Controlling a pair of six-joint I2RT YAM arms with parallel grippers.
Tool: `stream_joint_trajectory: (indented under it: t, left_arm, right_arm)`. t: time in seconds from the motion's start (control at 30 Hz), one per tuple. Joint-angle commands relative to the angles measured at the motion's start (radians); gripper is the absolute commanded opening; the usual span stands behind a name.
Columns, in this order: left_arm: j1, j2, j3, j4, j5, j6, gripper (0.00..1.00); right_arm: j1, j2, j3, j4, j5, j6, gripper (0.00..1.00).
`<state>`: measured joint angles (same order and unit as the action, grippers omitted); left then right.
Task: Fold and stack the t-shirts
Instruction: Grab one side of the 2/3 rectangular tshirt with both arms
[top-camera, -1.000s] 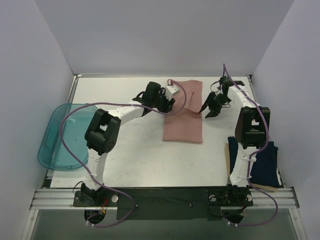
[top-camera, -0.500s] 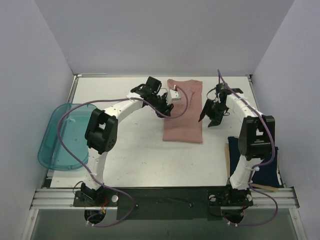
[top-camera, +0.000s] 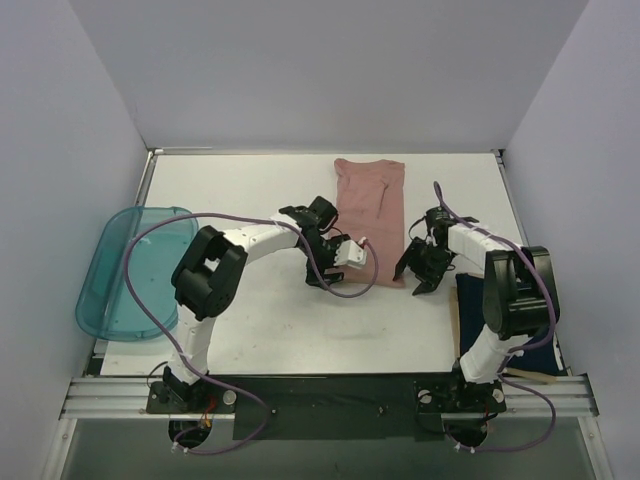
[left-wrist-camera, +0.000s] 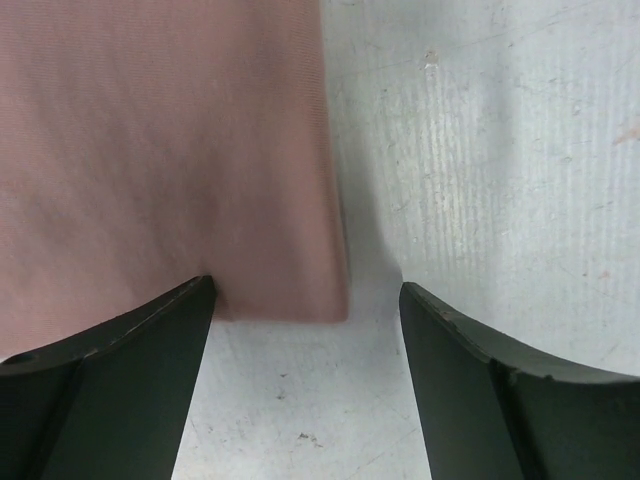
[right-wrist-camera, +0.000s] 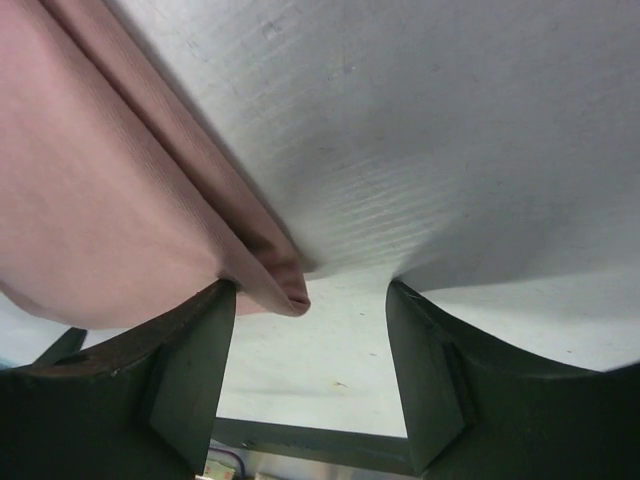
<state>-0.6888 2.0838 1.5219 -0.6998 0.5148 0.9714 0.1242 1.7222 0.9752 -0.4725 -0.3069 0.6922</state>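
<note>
Lowered to corners of the folded pink t-shirt (top-camera: 368, 195), left gripper (left-wrist-camera: 305, 288) and right gripper (right-wrist-camera: 310, 290) gape.

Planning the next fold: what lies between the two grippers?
In the top view, the near end of the pink t-shirt spans between the left gripper and right gripper; both are open at its corners.

place: robot lab | evidence: plain enclosure walls (top-camera: 330, 70), white table (top-camera: 262, 322), aluminium rail (top-camera: 105, 397)

Open table (top-camera: 300, 330) along near side, teal tray (top-camera: 125, 290) blocking left edge, navy t-shirt (top-camera: 470, 300) at right edge
</note>
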Motion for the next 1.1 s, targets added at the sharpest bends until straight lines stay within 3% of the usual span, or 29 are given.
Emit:
stream_joint_trajectory:
  t: [0.0, 0.1, 0.2, 0.27, 0.37, 0.47, 0.5, 0.53, 0.57, 0.8, 1.07]
  left_arm:
    - [-0.026, -0.044, -0.049, 0.101, -0.108, 0.006, 0.82]
    - [-0.044, -0.044, -0.062, 0.112, -0.114, -0.017, 0.75]
    - [-0.061, -0.039, -0.065, 0.115, -0.151, -0.036, 0.71]
    - [-0.064, -0.039, -0.071, 0.137, -0.189, -0.062, 0.62]
    - [-0.064, -0.044, -0.071, 0.166, -0.242, -0.103, 0.54]
    - [-0.066, -0.048, -0.065, 0.169, -0.252, -0.112, 0.29]
    - [-0.067, -0.050, -0.066, 0.169, -0.252, -0.111, 0.21]
    - [-0.067, -0.054, -0.065, 0.165, -0.251, -0.114, 0.05]
    - [-0.069, -0.057, -0.062, 0.148, -0.246, -0.118, 0.00]
    - [-0.054, -0.109, 0.007, -0.101, -0.156, -0.097, 0.00]
    - [-0.086, -0.327, 0.000, -0.473, -0.038, -0.002, 0.00]
  right_arm:
    - [0.012, -0.036, -0.075, 0.130, 0.048, 0.104, 0.56]
    - [0.012, -0.023, -0.110, 0.169, 0.025, 0.121, 0.51]
    - [0.011, -0.012, -0.142, 0.193, 0.023, 0.131, 0.37]
    - [0.008, -0.009, -0.155, 0.216, 0.019, 0.136, 0.28]
    - [0.002, 0.005, -0.148, 0.235, 0.003, 0.141, 0.22]
    - [-0.001, -0.001, -0.158, 0.244, -0.001, 0.145, 0.06]
    - [-0.004, -0.010, -0.164, 0.245, -0.004, 0.139, 0.03]
    - [-0.012, -0.018, -0.168, 0.244, -0.011, 0.135, 0.00]
    - [-0.017, -0.041, -0.176, 0.238, -0.012, 0.116, 0.00]
    - [0.006, -0.162, -0.152, 0.030, -0.063, -0.057, 0.00]
    - [0.115, -0.484, -0.178, -0.274, -0.158, -0.168, 0.00]
